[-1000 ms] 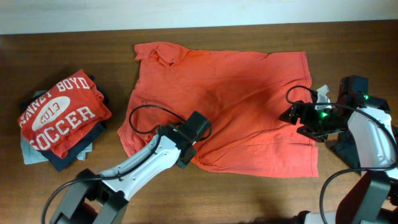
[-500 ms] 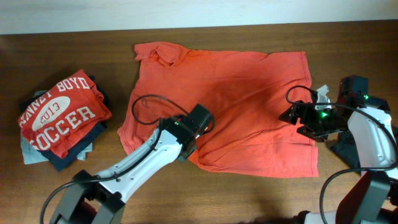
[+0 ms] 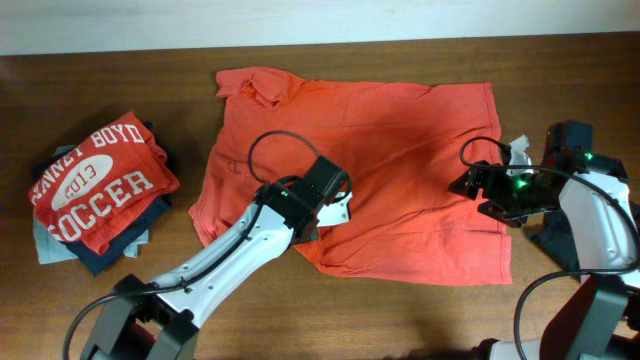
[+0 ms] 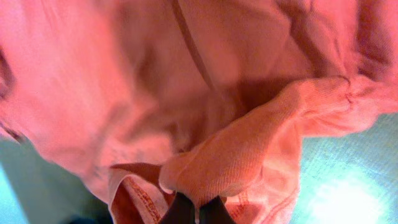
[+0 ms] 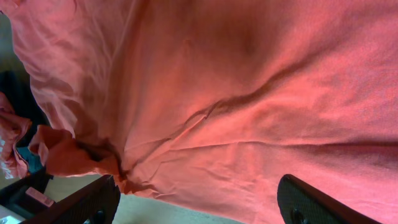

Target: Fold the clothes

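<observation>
Orange-red shirt (image 3: 400, 150): large, short-sleeved, soft knit, spread face-up across mid-table, lightly creased. A sleeve (image 3: 262, 85) lies at the far left corner. Its near-left hem (image 4: 249, 155) is bunched into a raised, rolled fold. Red tee (image 3: 100, 180): folded, white "SOCCER" print upward, on top of a small stack at the table's left, well apart from the shirt. Dark navy piece (image 3: 112, 252): beneath the tee. Pale grey-blue piece (image 3: 47, 245): showing at the stack's left edge.

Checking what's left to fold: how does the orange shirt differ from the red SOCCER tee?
The orange shirt lies spread open mid-table; the red SOCCER tee sits folded atop a pile. The shirt is plain; the tee carries white print. The left claw pinches the shirt; nothing touches the tee. Both are reddish.
</observation>
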Tool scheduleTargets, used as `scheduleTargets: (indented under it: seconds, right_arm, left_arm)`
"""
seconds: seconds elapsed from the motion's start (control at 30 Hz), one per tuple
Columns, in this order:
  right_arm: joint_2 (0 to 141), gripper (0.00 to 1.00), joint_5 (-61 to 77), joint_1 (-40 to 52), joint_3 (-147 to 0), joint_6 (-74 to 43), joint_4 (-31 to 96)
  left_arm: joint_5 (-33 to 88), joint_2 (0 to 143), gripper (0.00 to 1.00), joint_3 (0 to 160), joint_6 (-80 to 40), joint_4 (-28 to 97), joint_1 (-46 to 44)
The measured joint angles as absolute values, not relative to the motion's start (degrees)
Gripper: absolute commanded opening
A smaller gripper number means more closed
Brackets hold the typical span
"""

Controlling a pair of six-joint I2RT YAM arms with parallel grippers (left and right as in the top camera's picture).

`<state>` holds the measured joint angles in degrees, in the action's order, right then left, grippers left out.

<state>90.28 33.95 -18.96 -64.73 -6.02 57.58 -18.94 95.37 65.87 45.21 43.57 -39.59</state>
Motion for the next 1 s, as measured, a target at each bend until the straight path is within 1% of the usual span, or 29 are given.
scheduleTargets:
  seconds: [0.13,0.27,0.43,0.53,0.63,0.73,0.77,0.8,0.83,0.87,0.9,1.0]
  right_arm:
    - [90.28,0.86,33.95,-18.96,-64.73,-6.02,57.65]
    - [90.28,0.86,33.95,-18.96,-64.71,-6.02,57.67]
    - [90.28,0.86,33.95,-18.96,-64.73,-6.04,57.67]
    - [90.28,0.86,33.95,-18.96,-64.73,-6.0,57.65]
    - [90.28,0.86,33.95,-18.96,-64.73,-6.0,57.65]
    - [90.28,0.86,33.95,-18.96,-64.73,-6.02,57.65]
    - [90.28,0.86,33.95,-18.96,-64.73,-6.04,57.65]
    - [90.28,0.86,33.95,-18.96,-64.73,-6.04,57.65]
    - [90.28,0.86,33.93,-18.96,-64.73,-6.04,57.65]
    - [90.28,0.86,33.95,-18.96,-64.73,-6.02,57.65]
    - [90.28,0.87,33.95,-18.96,-64.73,-6.02,57.67]
    - [90.28,0.86,33.95,-18.96,-64.73,-6.02,57.65]
  left_arm:
    - [-18.68,95.37,0.0,65.91,52.56,40.4,-39.59]
    - [-18.65,95.37,0.0,65.91,58.0,40.66,-39.59]
    - [-16.4,95.37,0.0,65.93,60.36,44.88,-39.59]
    - [-13.67,95.37,0.0,65.93,60.93,45.36,-39.59]
    - [-12.47,95.37,0.0,65.95,61.95,42.78,-39.59]
    - [-11.97,95.37,0.0,65.98,63.77,36.51,-39.59]
    - [-11.86,95.37,0.06,66.02,64.38,34.3,-39.59]
    - [-11.77,95.37,0.19,66.06,65.14,32.23,-39.59]
    - [-11.73,95.37,0.36,66.08,66.22,29.93,-39.59]
    - [-11.57,95.37,0.8,66.08,66.74,28.05,-39.59]
    - [-11.35,95.37,0.99,66.15,67.09,26.26,-39.59]
    - [-11.31,95.37,0.99,66.24,67.53,24.71,-39.59]
